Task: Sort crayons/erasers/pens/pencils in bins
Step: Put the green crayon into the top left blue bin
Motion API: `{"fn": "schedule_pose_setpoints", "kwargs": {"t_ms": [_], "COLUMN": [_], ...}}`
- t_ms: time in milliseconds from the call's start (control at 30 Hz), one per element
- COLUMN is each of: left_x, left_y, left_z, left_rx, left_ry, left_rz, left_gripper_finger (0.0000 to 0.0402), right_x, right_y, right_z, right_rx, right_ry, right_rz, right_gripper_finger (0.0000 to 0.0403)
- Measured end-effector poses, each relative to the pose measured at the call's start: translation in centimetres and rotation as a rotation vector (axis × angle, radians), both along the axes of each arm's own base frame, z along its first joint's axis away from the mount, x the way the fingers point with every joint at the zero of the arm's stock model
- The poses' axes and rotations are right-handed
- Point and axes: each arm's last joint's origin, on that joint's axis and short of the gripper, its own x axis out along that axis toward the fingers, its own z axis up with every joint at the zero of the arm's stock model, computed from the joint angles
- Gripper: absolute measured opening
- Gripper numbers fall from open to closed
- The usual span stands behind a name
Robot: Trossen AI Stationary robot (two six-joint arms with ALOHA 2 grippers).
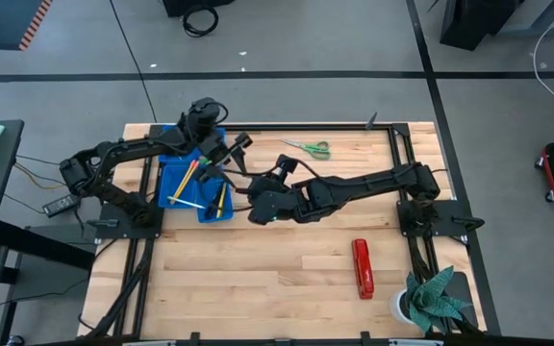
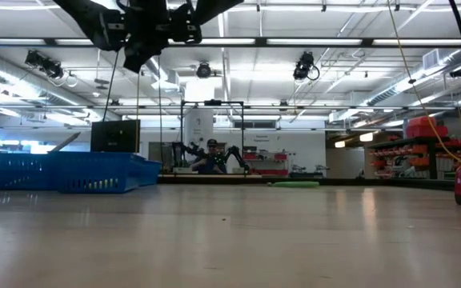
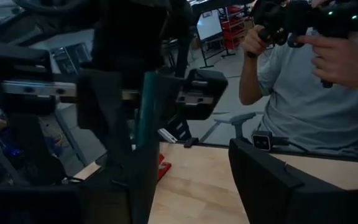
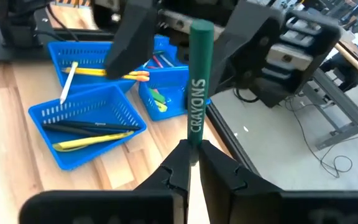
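This is a robotics lab or workshop hall. Exposed ceiling ducts and strip lights run overhead, red tool shelves line one wall, and another robot rig stands behind the wooden worktable on taped concrete floor.

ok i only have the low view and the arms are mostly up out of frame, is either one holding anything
observer: yes, the right gripper is shut on a green crayon, held upright.
operator: and the left one
observer: the left gripper is open, the crayon beyond one of its fingers, not between them.
operator: anything in the bins
observer: the bins hold pencils, pens and crayons.
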Motion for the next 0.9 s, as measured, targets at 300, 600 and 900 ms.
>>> {"fn": "schedule_pose_setpoints", "kwargs": {"t_ms": [300, 600, 900], "left_x": [-0.2, -0.5, 1.7], "left_y": [0.9, 1.6, -1.3], "left_z": [0.0, 0.0, 0.3], "left_rx": [-0.012, -0.032, 0.017], "left_ry": [0.044, 0.069, 0.033], "left_rz": [0.143, 0.196, 0.252], "left_gripper_finger": [0.0206, 0.0204, 0.0199], "right_x": [-0.3, -0.4, -0.3], "right_y": [1.0, 1.7, 1.1], "right_z": [0.2, 0.2, 0.2], "right_rx": [-0.081, -0.081, -0.066], "right_ry": [-0.009, -0.016, -0.019], "right_rz": [-0.038, -0.025, -0.033], "right_gripper_finger": [0.0036, 0.0036, 0.0037]}}
